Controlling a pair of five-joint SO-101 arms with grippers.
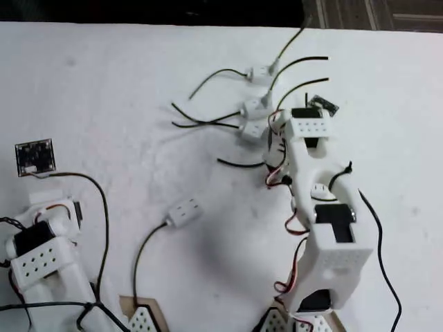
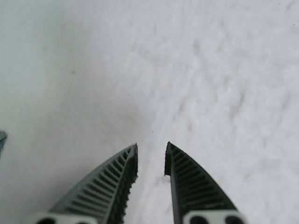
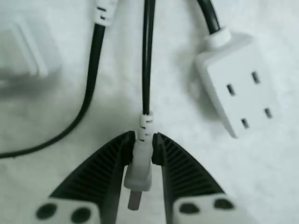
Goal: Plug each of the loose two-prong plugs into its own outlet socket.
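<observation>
My right gripper [image 3: 142,140] is shut on a white two-prong plug [image 3: 139,165]. Its black cord [image 3: 148,56] runs straight away from the fingers, and one metal prong shows between the finger bases. Beside it, apart from the plug, a white outlet block [image 3: 238,95] lies with two pairs of slots facing up. In the high view the right arm [image 1: 325,207] stretches to a cluster of white blocks [image 1: 253,117] with dark cords. Another white outlet [image 1: 183,211] lies alone mid-table. My left gripper [image 2: 151,156] hangs open over bare white table, holding nothing.
The left arm [image 1: 41,256] sits at the near left corner. A small black board [image 1: 34,157] lies beyond it, and another [image 1: 322,105] past the right arm's wrist. Loose black cords [image 1: 201,123] trail left of the cluster. A blurred white piece [image 3: 23,51] lies near a second cord [image 3: 96,70].
</observation>
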